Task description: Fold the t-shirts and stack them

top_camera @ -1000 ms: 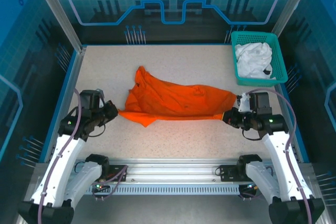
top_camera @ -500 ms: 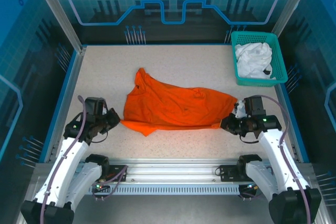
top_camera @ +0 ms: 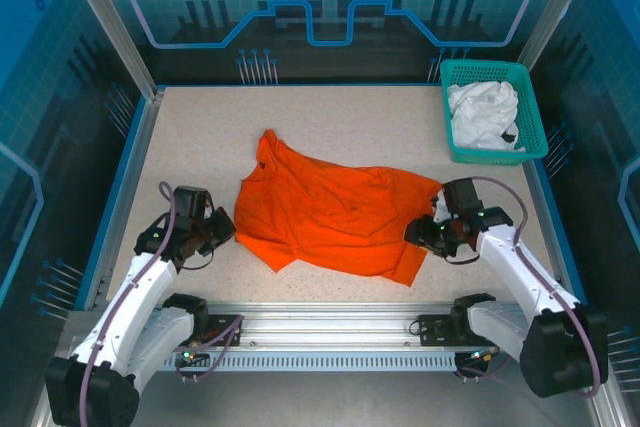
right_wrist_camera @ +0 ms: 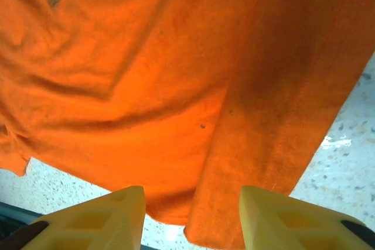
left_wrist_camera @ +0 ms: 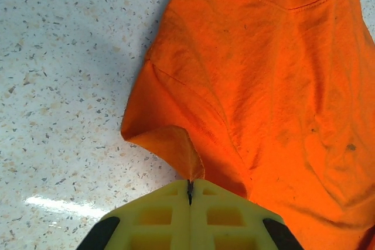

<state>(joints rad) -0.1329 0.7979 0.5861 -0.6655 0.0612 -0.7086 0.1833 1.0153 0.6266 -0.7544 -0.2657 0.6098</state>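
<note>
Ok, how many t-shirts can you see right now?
2. The orange t-shirt lies loosely spread on the table; the white t-shirt sits bunched in the teal basket at the far right corner. Others could be hidden beneath it.

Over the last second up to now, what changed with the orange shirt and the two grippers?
Both grippers moved inward and toward the near edge. The orange t-shirt, which had been stretched taut between them, now lies slack and wider. The right gripper opened and let go of the hem. The left gripper stays shut on its corner. The white t-shirt in the teal basket has not moved.
</note>
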